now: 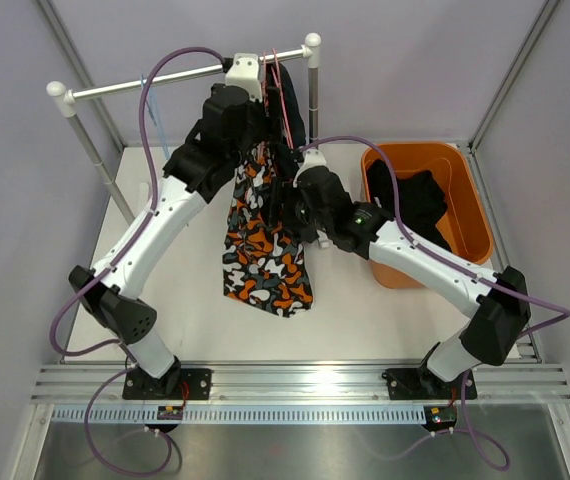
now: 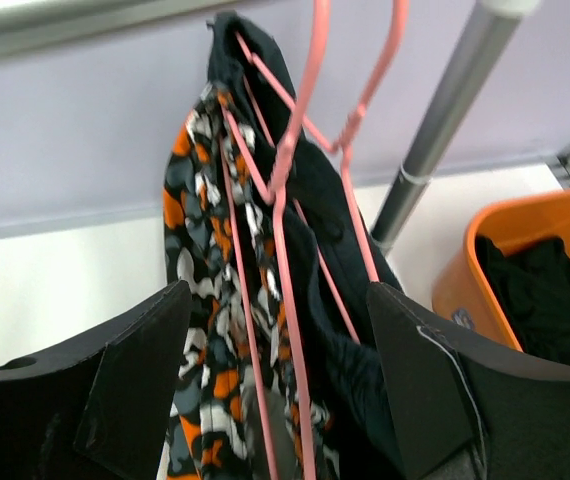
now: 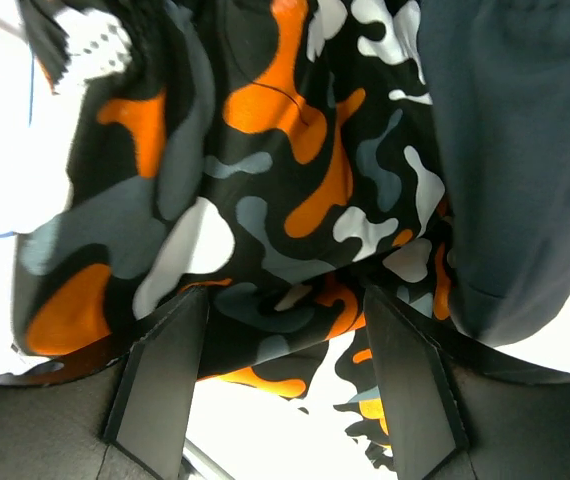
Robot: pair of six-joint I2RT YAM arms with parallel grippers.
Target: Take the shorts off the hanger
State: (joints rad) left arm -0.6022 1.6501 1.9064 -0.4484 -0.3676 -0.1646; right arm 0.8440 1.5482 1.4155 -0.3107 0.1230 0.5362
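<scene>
The camouflage shorts (image 1: 265, 250) under the rail (image 1: 115, 89) are soft matt cloth; the rail is satin metal, its pink hangers (image 2: 310, 70) smooth coated wire, the orange bin (image 1: 470, 210) beside it glossy plastic.

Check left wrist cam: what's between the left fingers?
In the left wrist view, pink wire hangers hang between the open left fingers, with the orange, black, grey and white camouflage fabric shorts and dark fabric shorts; nothing gripped.

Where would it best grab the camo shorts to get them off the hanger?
Probably the limp lower half of the camo shorts, coming from the right, where the open right gripper faces it. That cloth hangs free, while the top sits among the pink hangers' wires and is crowded by the black shorts.
</scene>
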